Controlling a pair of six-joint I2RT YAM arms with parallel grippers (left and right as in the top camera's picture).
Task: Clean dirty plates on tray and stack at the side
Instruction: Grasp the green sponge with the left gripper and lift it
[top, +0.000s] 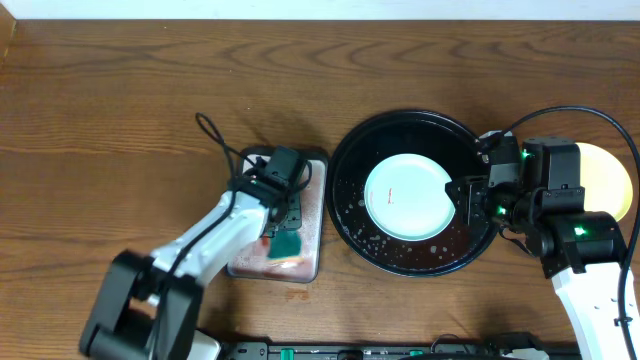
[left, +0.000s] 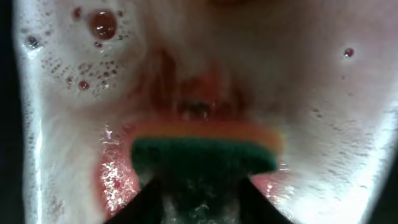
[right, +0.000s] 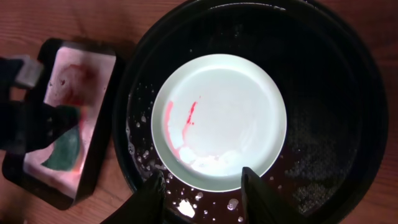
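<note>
As laid on wood-grain counter (top: 120, 90): black tray (top: 350, 200) holding smeared plate (top: 407, 196), just beside released right end effector (right: 204, 175); left end effector (left: 199, 196) closing on sponge (left: 202, 154).

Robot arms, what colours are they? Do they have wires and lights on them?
Both are white tubes with chunky black joints. The left arm has a thin black cable looping off it. The right arm has a longer black cable and small green lights. Its fingers are black and pointed.
</note>
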